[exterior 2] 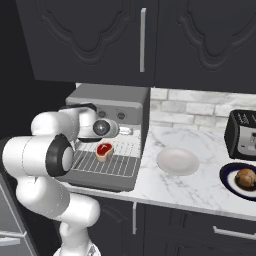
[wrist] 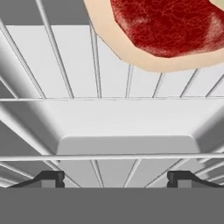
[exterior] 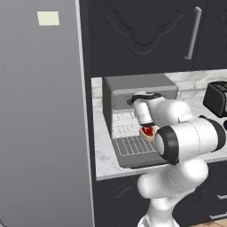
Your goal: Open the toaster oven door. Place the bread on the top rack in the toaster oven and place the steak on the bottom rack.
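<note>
The steak (wrist: 168,30), a flat marbled red piece with a smooth pale tan rim, is lying on the bottom rack (wrist: 109,98), a silvery grid of thin parallel wire bars pulled out over the lowered toaster oven door (exterior 2: 95,179). The claw (wrist: 115,178) is hovering just beside it, its dark tips spread apart and holding nothing. The round brown bread (exterior 2: 246,178) is sitting on a dark plate (exterior 2: 226,181) on the marbled surface (exterior 2: 180,187).

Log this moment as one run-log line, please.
door: open | steak: on pulled-out rack | bread: on dark plate | gripper: open, empty
</note>
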Tool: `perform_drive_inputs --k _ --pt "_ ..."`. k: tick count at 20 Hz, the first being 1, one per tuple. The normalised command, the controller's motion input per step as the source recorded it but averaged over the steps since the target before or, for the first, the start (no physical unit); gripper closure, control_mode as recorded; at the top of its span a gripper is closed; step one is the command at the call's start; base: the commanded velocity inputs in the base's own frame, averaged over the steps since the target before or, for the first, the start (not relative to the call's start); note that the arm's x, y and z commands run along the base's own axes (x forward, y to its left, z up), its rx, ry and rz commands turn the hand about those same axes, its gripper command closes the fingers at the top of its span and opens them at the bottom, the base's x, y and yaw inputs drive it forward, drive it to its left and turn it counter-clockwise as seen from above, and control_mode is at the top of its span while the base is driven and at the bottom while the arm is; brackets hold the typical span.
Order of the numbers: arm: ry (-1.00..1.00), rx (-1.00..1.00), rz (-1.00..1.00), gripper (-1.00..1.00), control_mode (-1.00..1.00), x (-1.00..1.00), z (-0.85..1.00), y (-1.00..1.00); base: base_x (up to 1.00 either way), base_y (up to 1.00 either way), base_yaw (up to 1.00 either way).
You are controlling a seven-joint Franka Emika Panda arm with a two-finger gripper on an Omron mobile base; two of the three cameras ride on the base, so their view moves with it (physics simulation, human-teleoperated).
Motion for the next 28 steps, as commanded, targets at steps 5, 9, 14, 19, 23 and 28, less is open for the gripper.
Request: perform_drive_inputs --k 5,9,14,19,23,28 --pt "0.26 0.00 0.00 -1.00 -1.00 0.00 0.00 -0.01 0.00 0.00 0.00" --pt "0.40 0.00 0.00 -1.00 -1.00 -0.25 0.00 -0.10 0.00 0.00 0.00" --pt "0.49 0.00 0.00 -1.00 -1.00 -0.53 0.00 -0.20 0.00 0.00 0.00" --pt "0.58 0.00 0.00 -1.00 -1.00 -0.54 0.00 -0.22 0.00 0.00 0.00" --pt "0.59 0.01 0.00 -1.00 -1.00 -0.78 -0.01 -0.19 0.00 0.00 0.00" --pt "0.54 0.05 0.00 -1.00 -1.00 -0.98 -0.23 -0.20 0.00 0.00 0.00"
